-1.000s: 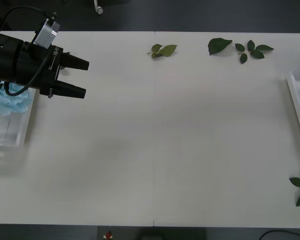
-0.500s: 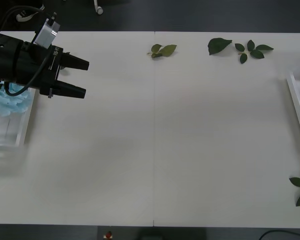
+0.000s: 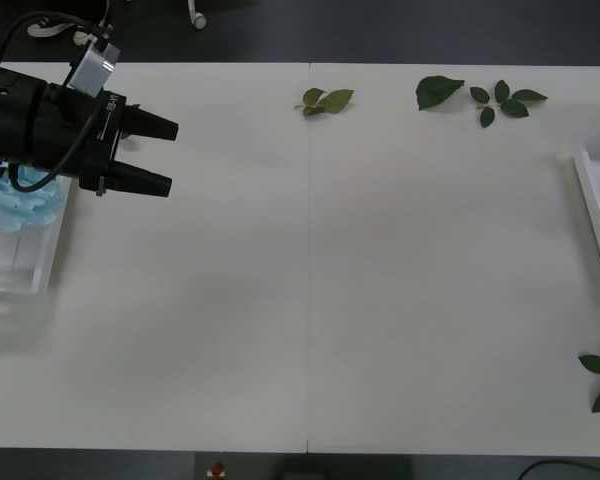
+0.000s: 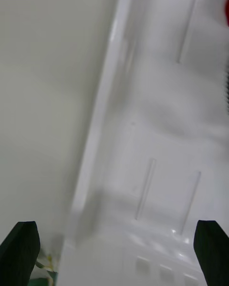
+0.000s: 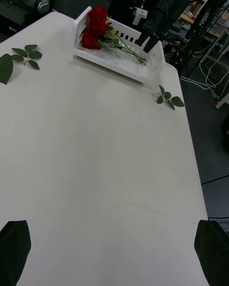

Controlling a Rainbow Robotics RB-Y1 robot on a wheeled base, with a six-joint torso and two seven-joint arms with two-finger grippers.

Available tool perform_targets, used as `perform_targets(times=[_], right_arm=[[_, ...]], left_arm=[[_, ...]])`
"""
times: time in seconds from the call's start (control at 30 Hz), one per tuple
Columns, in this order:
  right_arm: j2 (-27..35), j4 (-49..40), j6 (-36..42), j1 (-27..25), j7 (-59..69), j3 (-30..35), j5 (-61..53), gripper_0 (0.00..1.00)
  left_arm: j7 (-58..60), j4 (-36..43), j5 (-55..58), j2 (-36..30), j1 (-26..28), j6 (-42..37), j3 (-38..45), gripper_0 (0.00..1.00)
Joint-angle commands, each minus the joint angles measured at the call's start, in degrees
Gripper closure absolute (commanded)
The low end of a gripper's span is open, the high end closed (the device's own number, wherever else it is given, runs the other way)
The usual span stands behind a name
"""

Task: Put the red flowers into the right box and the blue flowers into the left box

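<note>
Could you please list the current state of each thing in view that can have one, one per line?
left hand: open, empty, hanging above the table beside the left box.
right hand: open, empty, over the right box.
red flowers: lying in the right box.
blue flowers: lying in the left box, partly hidden by the arm.
loose leaf sprigs: lying flat on the table.

Red flowers [image 5: 96, 26] lying in right box [image 5: 117, 62], blue flowers [image 3: 18, 205] in left box [image 3: 40, 262]

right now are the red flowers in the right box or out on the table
In. The red flowers lie inside the right box, stems across its floor.
</note>
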State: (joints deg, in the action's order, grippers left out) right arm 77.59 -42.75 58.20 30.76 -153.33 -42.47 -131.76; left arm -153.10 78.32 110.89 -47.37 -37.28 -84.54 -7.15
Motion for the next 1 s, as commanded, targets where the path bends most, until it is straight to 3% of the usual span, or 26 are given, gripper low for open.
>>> perform_targets(times=[0.03, 0.4, 0.7, 1.0], right_arm=[[3.00, -6.47, 1.65, 1.49, -1.67, -0.07, -6.40, 0.06], [2.65, -21.85, 1.65, 1.49, -1.67, 3.18, -21.26, 0.06], [-6.40, -32.40, -1.78, 2.99, -1.67, 9.95, -16.69, 0.06], [-17.47, -33.10, 1.48, 11.34, -1.67, 10.04, -9.30, 0.06]], left_arm=[[-1.90, 1.22, 0.03, -2.38, -1.66, -0.18, 1.17, 0.00], [-1.90, 1.22, 0.03, -2.38, -1.66, -0.18, 1.17, 0.00], [-1.90, 1.22, 0.03, -2.38, -1.66, -0.18, 1.17, 0.00], [-1.90, 1.22, 0.03, -2.38, -1.66, -0.18, 1.17, 0.00]])
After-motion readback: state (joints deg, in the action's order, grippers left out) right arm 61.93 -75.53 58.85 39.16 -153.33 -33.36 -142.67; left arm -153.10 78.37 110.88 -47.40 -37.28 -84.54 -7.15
